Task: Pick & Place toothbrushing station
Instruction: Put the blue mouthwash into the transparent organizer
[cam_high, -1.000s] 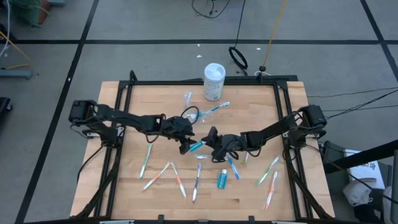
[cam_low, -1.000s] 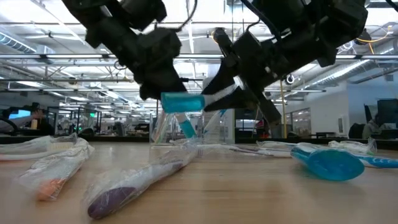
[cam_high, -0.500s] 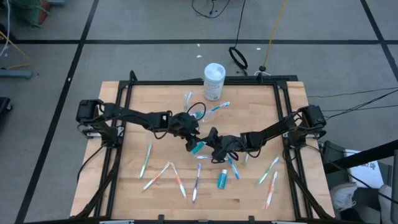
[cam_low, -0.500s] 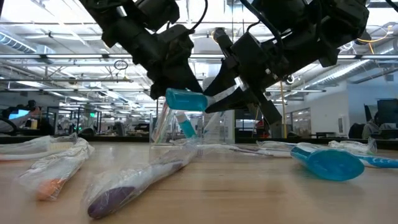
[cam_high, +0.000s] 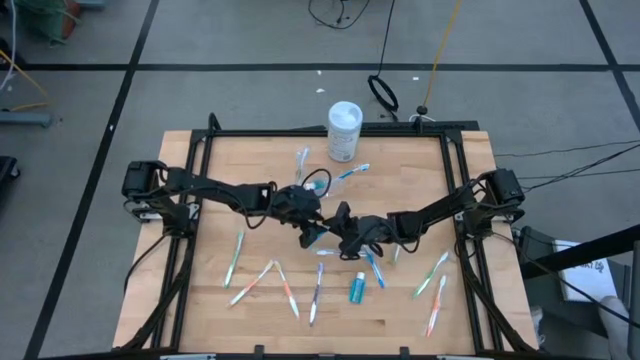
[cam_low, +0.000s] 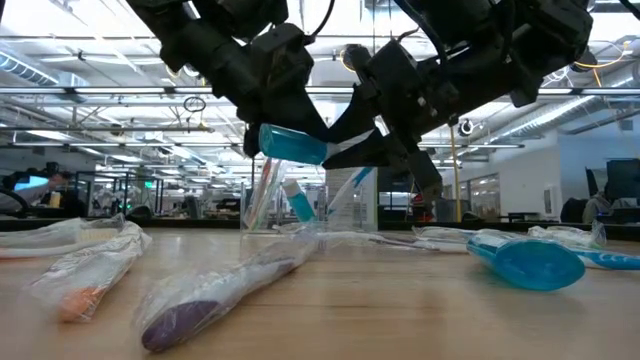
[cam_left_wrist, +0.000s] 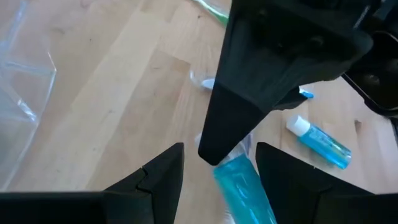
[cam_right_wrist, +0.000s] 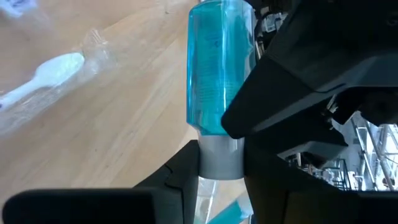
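Note:
A teal-blue toothpaste tube (cam_right_wrist: 221, 68) hangs above mid-table, its grey cap in my right gripper (cam_right_wrist: 222, 177), which reaches in from the table's right (cam_high: 338, 232). My left gripper (cam_left_wrist: 219, 177) comes from the left (cam_high: 306, 226). It is open, one finger on each side of the tube's body (cam_left_wrist: 241, 186), with a gap showing on one side. Behind them a clear cup (cam_low: 305, 200) stands on the table with a tube inside. Wrapped toothbrushes (cam_high: 236, 257) lie flat around it. My right gripper pinches the tube's grey cap (cam_right_wrist: 221, 163) between its two fingers. It comes nearly level from the table's right, along the tube. The tube is lifted clear, its body (cam_low: 293, 145) pointing toward the table's left with that end tipped a little up. My left gripper: I cannot tell whether it touches the tube.
A tall white tub (cam_high: 344, 130) stands at the far edge. A second tube (cam_high: 357, 288) and more toothbrushes (cam_high: 316, 293) (cam_high: 432, 275) lie toward the near edge. In the low view, wrapped brushes (cam_low: 215, 300) lie close to the camera.
My left gripper has moved toward the table's right, along the tube toward my right gripper, staying open. The tube's free end has tipped slightly upward; its cap end has stayed in my right gripper.

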